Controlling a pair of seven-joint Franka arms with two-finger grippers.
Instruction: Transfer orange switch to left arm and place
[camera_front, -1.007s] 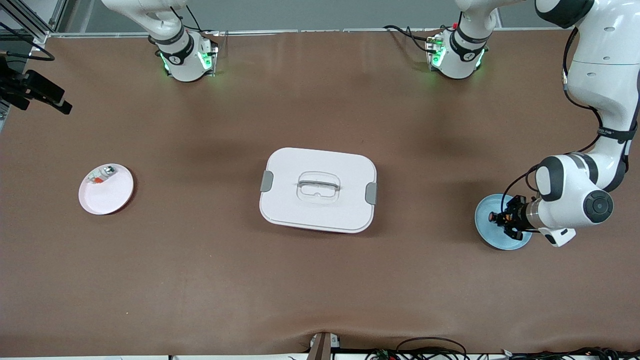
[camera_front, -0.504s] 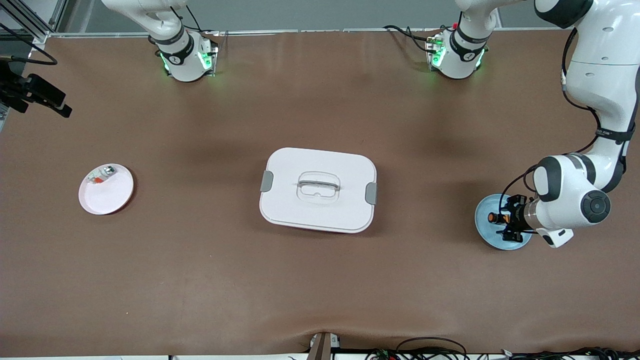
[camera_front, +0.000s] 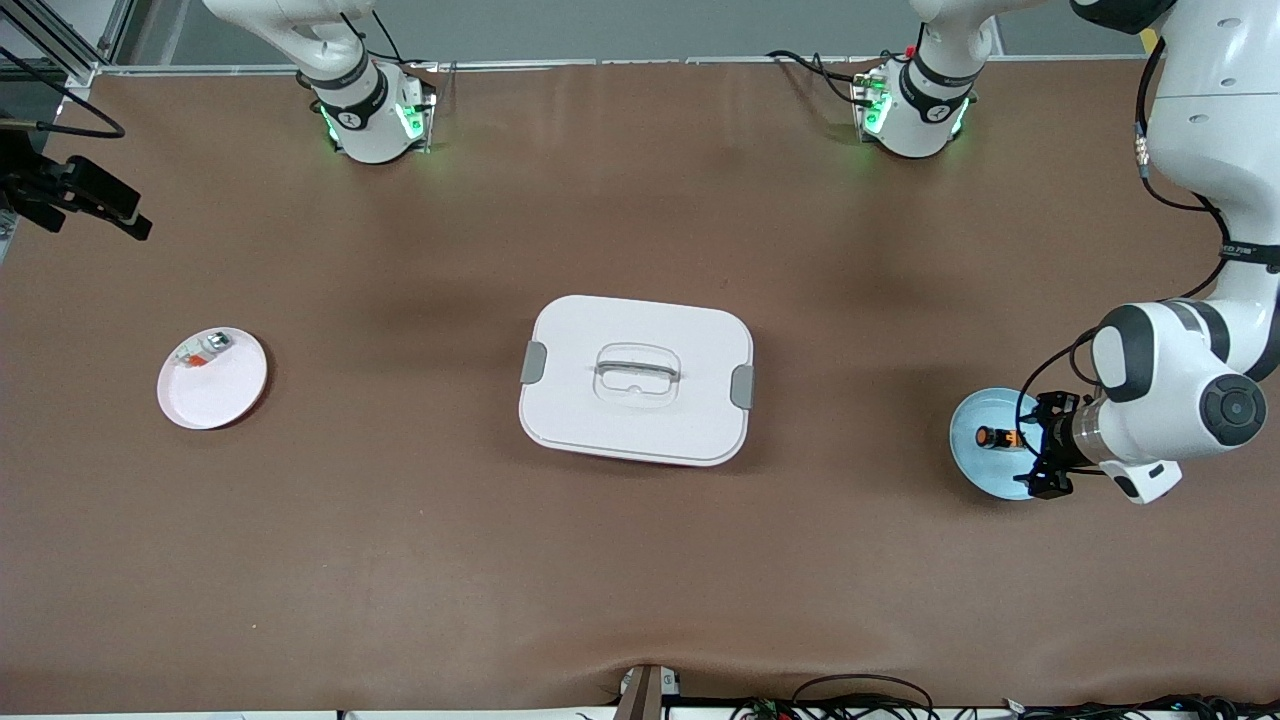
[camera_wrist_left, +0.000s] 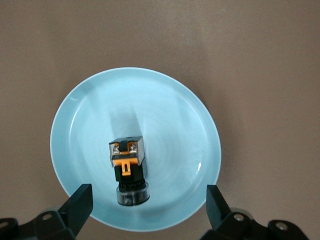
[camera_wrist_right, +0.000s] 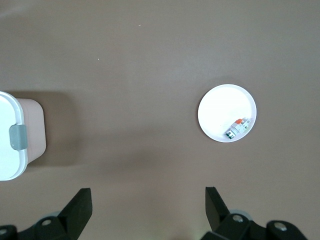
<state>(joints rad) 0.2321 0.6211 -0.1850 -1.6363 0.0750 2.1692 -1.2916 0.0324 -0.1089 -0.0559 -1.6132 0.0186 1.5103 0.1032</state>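
Note:
The orange switch (camera_front: 995, 438) lies on its side on a light blue plate (camera_front: 975, 465) at the left arm's end of the table. In the left wrist view the switch (camera_wrist_left: 129, 167) shows black with an orange clip and a clear round end, free on the plate (camera_wrist_left: 75, 125). My left gripper (camera_front: 1045, 447) is open over the plate's edge and touches nothing; its fingertips (camera_wrist_left: 82, 195) stand wide apart on either side of the switch's end. My right gripper (camera_wrist_right: 148, 200) is open and empty, high over bare table. The white box (camera_front: 635, 380) sits mid-table.
A white plate (camera_front: 215, 390) toward the right arm's end holds a silvery-white small part (camera_front: 203, 350); both show in the right wrist view (camera_wrist_right: 220, 110), with a corner of the box (camera_wrist_right: 7, 135) and its grey clip.
My left gripper has opened wide and risen over the blue plate. The switch now lies clear of the fingers on the plate.

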